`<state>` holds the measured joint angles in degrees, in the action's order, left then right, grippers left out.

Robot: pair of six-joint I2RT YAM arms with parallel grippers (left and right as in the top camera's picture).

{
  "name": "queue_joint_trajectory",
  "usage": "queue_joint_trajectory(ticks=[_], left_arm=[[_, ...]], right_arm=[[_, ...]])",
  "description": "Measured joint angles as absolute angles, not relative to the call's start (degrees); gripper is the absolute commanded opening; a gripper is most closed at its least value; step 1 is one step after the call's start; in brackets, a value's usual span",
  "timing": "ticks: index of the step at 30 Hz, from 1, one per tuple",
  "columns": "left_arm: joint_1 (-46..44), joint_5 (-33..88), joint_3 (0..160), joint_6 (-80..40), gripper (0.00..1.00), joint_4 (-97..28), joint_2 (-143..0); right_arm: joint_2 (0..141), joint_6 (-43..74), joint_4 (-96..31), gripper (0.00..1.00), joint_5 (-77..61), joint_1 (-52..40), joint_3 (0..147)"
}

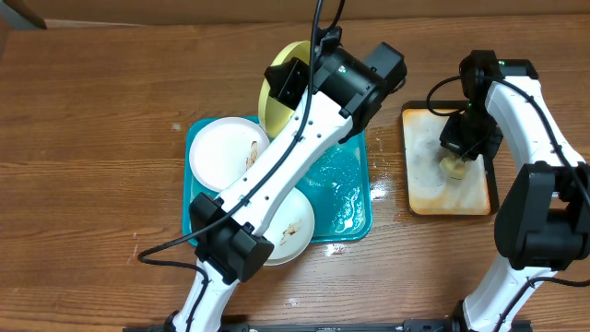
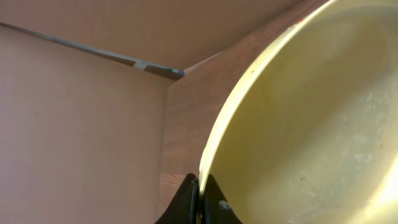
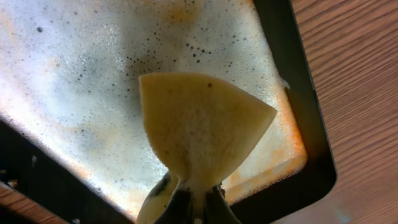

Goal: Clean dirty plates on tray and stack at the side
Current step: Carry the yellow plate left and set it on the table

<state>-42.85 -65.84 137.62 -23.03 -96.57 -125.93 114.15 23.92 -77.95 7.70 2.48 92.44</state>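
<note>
— Where is your left tool [image 2: 199, 194] sitting?
— You're clamping it on the rim of the pale yellow-green plate [image 2: 298, 124], which is tilting over the teal tray's [image 1: 355, 198] far edge.
— And the right tool [image 3: 189, 200]?
— It's pinching a sponge [image 3: 202, 124], off to the tray's right.

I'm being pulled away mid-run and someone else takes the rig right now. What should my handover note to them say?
Left gripper: shut on the rim of the yellow-green plate, held tilted on edge over the far end of the teal tray.
Right gripper: shut on the sponge, over the foamy black-rimmed tray, apart from that plate.
On the teal tray: a white plate on its left side, a second white plate at its near edge, both with brown smears.
Done: one plate lifted, sponge in hand.
Left: wipe all three and stack them at the side; nothing is stacked yet.
</note>
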Motion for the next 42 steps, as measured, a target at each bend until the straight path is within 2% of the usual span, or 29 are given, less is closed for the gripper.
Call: queue_joint_trajectory(ticks=[10, 14, 19, 26, 31, 42], left_arm=[[-43.77, -63.51, 137.62, -23.73, 0.04, -96.68, -125.93], [-42.96, -57.3, 137.62, -24.53, 0.04, -96.68, -125.91], [-39.16, -43.81, 137.62, -27.03, 0.05, -96.68, -125.93], [-26.46, -26.46, 137.62, -28.58, 0.05, -94.21, -125.91], [-13.89, -11.51, 137.62, -25.87, 0.05, -90.63, -125.91], [12.29, 2.81, 137.62, -18.33, 0.05, -89.45, -125.91]], right_arm=[[114.15, 23.53, -77.8, 0.04, 7.57, 2.48, 92.44], [114.15, 23.29, -77.8, 0.04, 7.44, 2.48, 92.44], [114.15, 22.87, -77.84, 0.04, 7.38, 2.48, 92.44], [114.15, 22.5, -77.8, 0.04, 6.28, 2.48, 92.44], [114.15, 22.02, -77.89, 0.04, 6.13, 2.48, 92.44], [114.15, 20.34, -78.02, 0.04, 5.3, 2.48, 92.44]])
